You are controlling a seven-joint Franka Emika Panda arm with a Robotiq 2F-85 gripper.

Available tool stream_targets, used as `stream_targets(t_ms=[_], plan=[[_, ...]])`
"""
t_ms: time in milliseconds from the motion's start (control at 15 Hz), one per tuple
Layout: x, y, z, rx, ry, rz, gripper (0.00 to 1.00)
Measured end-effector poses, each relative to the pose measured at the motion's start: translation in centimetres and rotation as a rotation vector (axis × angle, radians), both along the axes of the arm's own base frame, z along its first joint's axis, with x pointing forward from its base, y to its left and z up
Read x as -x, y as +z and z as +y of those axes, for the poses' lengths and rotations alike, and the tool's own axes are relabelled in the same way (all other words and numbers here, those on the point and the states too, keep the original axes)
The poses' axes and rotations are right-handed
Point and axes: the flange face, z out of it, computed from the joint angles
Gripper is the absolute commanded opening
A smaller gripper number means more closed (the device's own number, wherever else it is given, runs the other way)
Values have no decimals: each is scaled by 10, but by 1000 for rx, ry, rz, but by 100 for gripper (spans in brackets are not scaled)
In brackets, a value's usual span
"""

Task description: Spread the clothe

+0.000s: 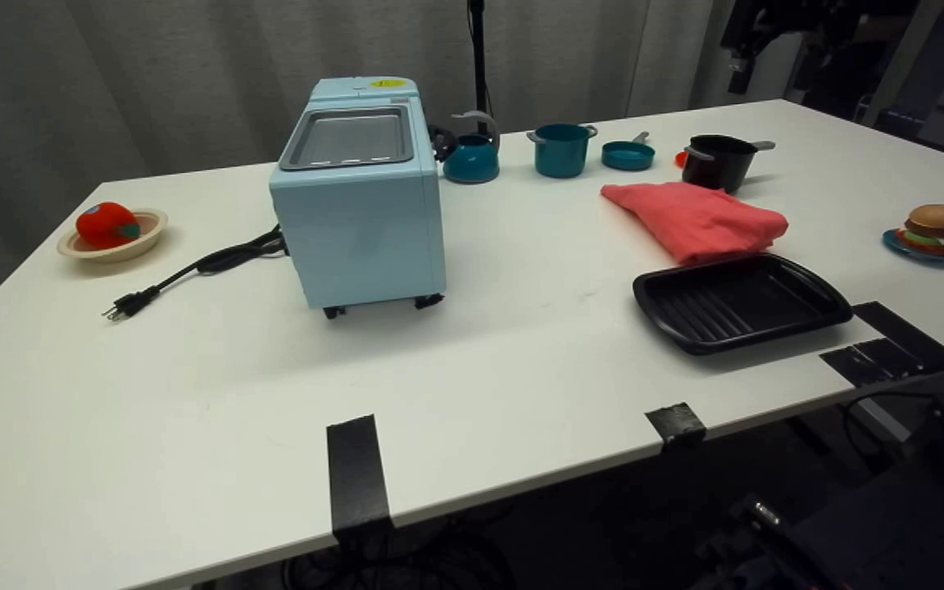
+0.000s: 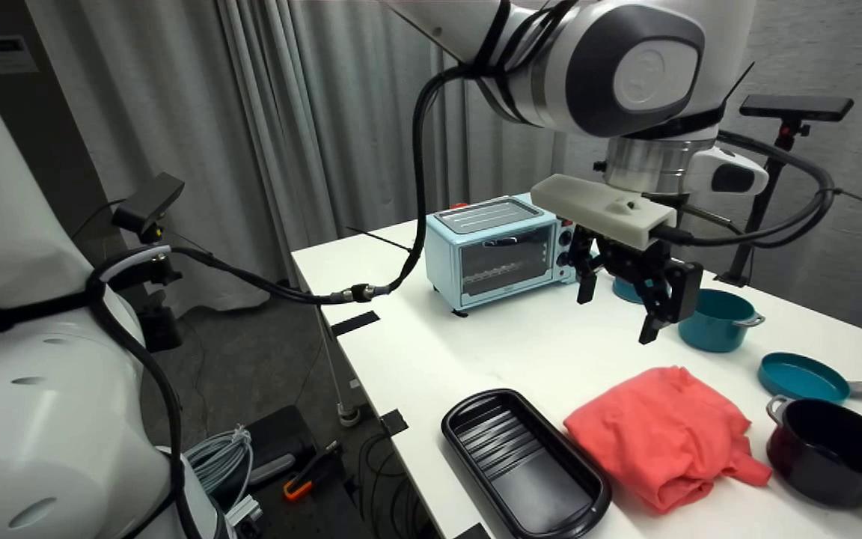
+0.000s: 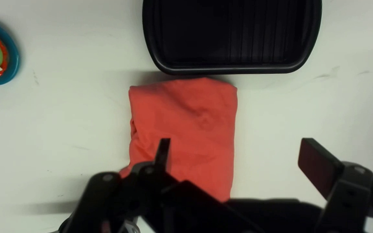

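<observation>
Nearest me on the table (image 2: 431, 359): the pan (image 2: 543, 483), black, partly ridged. Cloth (image 2: 659, 434) lies just beside it, folded into a rumpled bundle, between pan and black pot (image 2: 809, 475). Gripper (image 2: 616, 314) hangs above the table, apart from the cloth, its fingers spread wide, unclenched. Farther back, the teal pot (image 2: 708, 333). Beyond that, the oven (image 2: 502, 258).
</observation>
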Motion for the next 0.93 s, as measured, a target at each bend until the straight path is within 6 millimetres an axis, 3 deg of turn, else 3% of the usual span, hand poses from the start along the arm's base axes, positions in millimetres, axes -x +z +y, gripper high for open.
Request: stream_targets(t_ms=[600,933], plan=[[-1,-3,-6,-3,-13,3,100],[4,-27,-58,-45,-111,15,100]])
